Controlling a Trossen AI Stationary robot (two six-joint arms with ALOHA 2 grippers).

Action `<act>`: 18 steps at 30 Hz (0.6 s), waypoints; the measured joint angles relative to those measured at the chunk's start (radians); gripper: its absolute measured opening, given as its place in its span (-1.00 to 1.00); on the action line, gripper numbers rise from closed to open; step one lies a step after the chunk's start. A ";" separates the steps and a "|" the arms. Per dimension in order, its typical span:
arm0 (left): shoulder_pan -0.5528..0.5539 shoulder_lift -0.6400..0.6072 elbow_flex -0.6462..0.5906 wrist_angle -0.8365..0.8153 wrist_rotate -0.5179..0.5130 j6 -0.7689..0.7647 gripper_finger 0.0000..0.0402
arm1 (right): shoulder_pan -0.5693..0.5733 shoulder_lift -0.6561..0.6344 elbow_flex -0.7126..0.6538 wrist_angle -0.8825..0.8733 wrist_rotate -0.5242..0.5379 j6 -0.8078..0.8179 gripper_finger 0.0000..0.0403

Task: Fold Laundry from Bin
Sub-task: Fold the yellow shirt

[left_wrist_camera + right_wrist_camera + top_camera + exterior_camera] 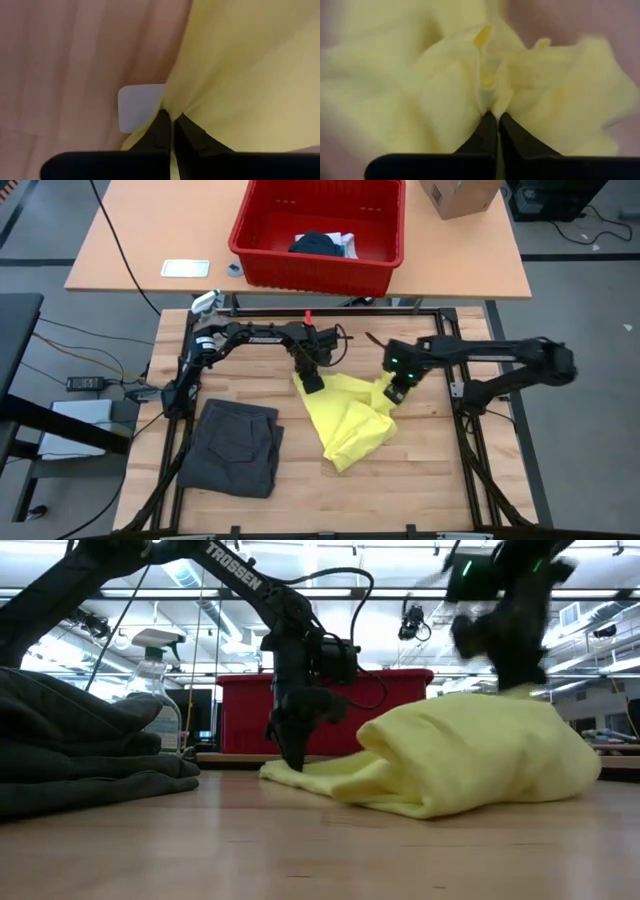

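We work at a wooden table (420, 470), and beyond its far edge a second tabletop carries the red bin (318, 232), where a dark garment and a bit of white cloth (322, 244) lie inside. On our table the dark grey garment (234, 446) lies folded near the left front, well apart from both grippers. The yellow garment (350, 420) lies crumpled at the middle of the table, between our two arms. Our left gripper (313, 383) stands at its far left corner, fingers pressed together and pinching the yellow edge right at the table surface; a small white tag (139, 106) shows just beside the pinch. Our right gripper (394, 393) sits at the garment's far right side, fingers likewise closed on a bunched fold of yellow cloth. In the low view, the left arm (240, 578) bears the white lettering "TROSSEN".
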 joint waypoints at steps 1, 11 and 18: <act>0.001 -0.003 0.000 0.001 -0.014 0.000 -0.97 | 0.026 -0.042 0.004 -0.021 -0.050 0.053 -0.95; 0.020 -0.117 0.006 0.034 -0.119 0.008 -0.98 | 0.232 -0.191 -0.084 0.033 -0.057 0.271 -0.37; -0.001 -0.251 0.008 0.150 -0.131 0.169 -0.98 | 0.088 -0.183 -0.072 0.400 0.188 0.114 -0.06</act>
